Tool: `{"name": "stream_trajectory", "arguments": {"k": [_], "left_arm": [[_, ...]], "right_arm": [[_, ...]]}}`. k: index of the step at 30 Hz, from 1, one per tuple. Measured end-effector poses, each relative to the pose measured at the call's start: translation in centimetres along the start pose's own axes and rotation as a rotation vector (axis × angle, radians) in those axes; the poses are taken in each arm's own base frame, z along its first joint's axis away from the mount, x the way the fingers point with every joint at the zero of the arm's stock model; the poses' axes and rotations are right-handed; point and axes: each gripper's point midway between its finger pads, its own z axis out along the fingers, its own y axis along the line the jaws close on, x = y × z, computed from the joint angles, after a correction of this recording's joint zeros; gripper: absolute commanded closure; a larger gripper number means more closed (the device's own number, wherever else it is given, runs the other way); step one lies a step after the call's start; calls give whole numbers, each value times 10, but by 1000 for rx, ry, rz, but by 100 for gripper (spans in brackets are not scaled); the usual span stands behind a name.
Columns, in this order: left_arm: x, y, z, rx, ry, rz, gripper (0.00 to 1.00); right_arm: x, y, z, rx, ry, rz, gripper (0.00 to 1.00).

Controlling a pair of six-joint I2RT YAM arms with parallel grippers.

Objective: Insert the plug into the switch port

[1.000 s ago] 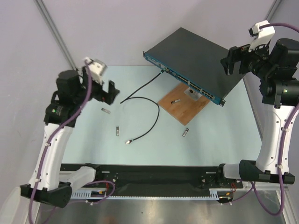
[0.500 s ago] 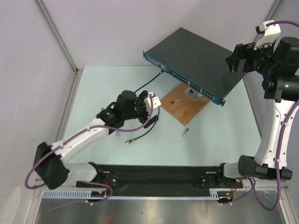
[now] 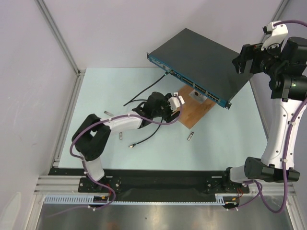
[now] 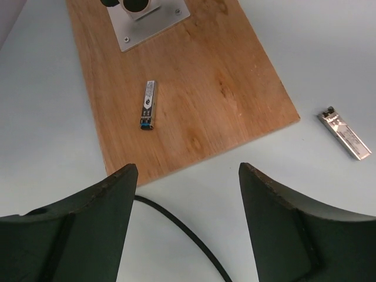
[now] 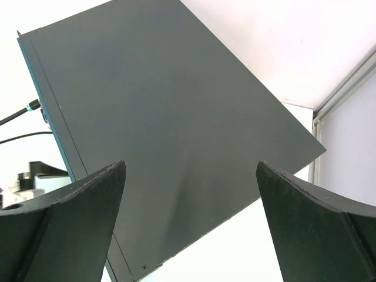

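Seemingly lining up a grasp, left gripper [image 4: 187, 170] hovers jaws apart above the mid-frame plug [image 4: 148, 104]; right gripper [image 5: 189, 167] hangs agape.

Top view: bright, even, diffuse light. Shadows on the table [image 3: 225, 143] are faint and soft-edged. Focus is sharp throughout, with a dull sheen on the steel strip [image 3: 168, 215] at the near edge. Left wrist view: well exposed, board [image 4: 194, 88] grain crisp, left fingers [image 4: 64, 229] slightly soft in the foreground. Right wrist view: background blown out to white around the switch [image 5: 176, 117], whose matt top carries a pale sheen; right fingers [image 5: 59, 223] dark, showing little detail.
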Motion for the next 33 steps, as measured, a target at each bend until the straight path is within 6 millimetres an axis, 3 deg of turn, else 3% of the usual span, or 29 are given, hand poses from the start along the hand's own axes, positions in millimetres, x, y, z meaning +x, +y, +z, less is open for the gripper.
{"name": "stream_trajectory", "arguments": {"k": [8, 13, 19, 33], "left_arm": [[16, 10, 34, -6, 22, 57, 35], [20, 25, 55, -10, 32, 41, 34], [19, 40, 65, -19, 25, 3, 33], [28, 50, 99, 18, 125, -86, 29]], "right_arm": [[2, -2, 1, 4, 4, 3, 0], [3, -2, 2, 4, 9, 5, 0], [3, -3, 2, 6, 10, 6, 0], [11, -5, 6, 4, 37, 15, 0]]}}
